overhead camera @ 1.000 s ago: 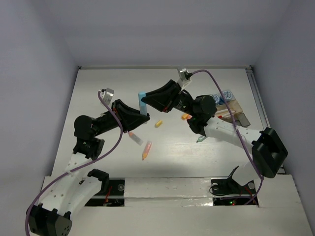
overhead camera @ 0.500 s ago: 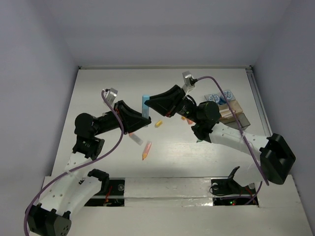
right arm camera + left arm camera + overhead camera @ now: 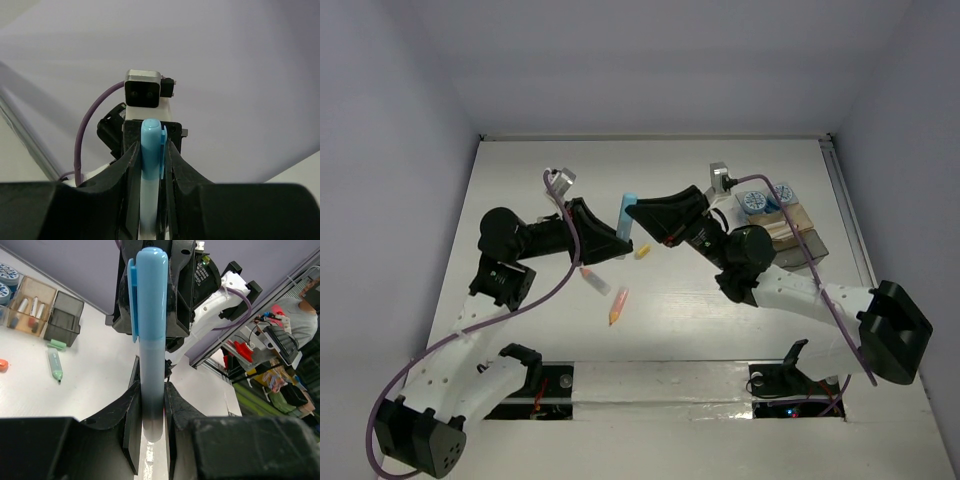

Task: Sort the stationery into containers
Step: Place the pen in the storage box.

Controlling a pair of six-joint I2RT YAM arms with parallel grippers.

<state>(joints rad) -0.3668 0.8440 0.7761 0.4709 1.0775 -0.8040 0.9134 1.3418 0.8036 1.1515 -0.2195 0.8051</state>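
1. The fingers of the left gripper [image 3: 151, 390] are clenched on the lower barrel of the light-blue pen [image 3: 150, 315]. The fingers of the right gripper [image 3: 151, 150] are closed on its capped end.
2. The pen is held upright in the air between both grippers, above mid-table and well apart from the containers [image 3: 800, 222].
3. A few pieces are seen lying in the tan tray [image 3: 41, 286].
4. A green pen [image 3: 55, 365], a yellow stub [image 3: 642, 252] and an orange pencil [image 3: 617, 306] are noted loose on the table.
5. Sorting is judged partly done. The handover is not yet completed.
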